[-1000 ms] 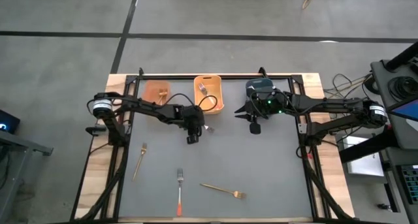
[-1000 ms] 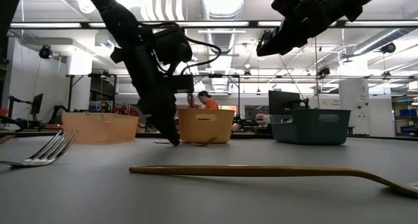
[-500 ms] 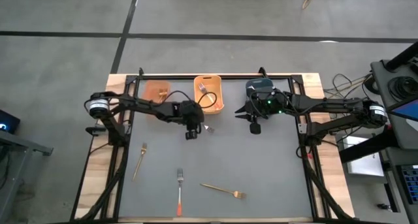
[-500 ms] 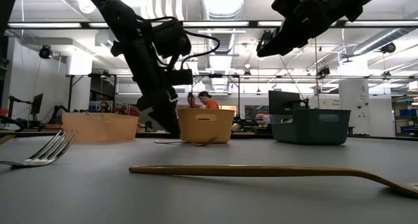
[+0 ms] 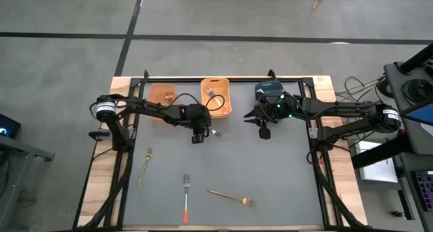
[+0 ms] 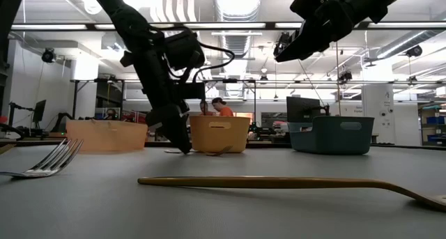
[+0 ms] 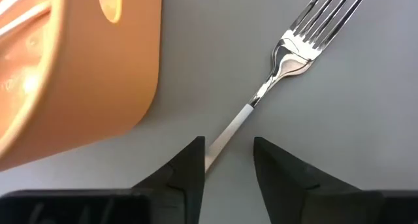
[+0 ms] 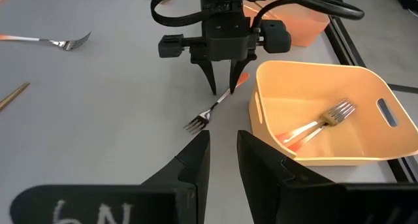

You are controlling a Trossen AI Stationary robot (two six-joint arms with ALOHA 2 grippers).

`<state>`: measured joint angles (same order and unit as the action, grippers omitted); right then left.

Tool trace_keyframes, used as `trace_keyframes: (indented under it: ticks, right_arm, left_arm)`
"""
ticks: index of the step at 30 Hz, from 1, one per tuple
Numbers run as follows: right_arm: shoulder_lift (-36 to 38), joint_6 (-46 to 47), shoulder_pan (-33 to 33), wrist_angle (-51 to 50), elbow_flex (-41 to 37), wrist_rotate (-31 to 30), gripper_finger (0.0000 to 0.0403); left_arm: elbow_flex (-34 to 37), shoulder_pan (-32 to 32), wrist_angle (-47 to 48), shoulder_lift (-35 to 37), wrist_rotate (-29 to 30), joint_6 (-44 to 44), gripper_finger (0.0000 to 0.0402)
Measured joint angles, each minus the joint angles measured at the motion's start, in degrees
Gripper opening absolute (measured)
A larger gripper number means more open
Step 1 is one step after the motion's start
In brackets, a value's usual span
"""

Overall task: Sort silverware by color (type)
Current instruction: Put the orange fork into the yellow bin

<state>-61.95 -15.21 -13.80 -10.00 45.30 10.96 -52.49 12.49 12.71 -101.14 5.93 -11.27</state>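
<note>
The left gripper had its jaws narrowly parted astride the fork at the yellow bin's six o'clock, needing a centred squeeze on the handle.

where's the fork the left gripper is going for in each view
High view: the fork lies just right of the left gripper, below the yellow bin.
Low view: the fork is a thin sliver in front of the yellow bin.
Left wrist view: the fork runs between the open fingers.
Right wrist view: the fork sits under the left gripper.
Shared landmark: the yellow bin.
</note>
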Motion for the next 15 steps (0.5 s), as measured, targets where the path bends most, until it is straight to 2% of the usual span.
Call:
trace_keyframes:
  ticks: [7, 15]
  right_arm:
    - [0.0, 0.01, 0.0, -0.02, 0.0, -0.02, 0.0068]
    - [0.0, 0.01, 0.0, -0.04, 0.0, -0.02, 0.0068]
  left_arm:
    - [0.02, 0.02, 0.04, -0.02, 0.04, 0.16, 0.0149]
    - [0.09, -0.11, 0.61, -0.02, -5.49, 3.89, 0.0137]
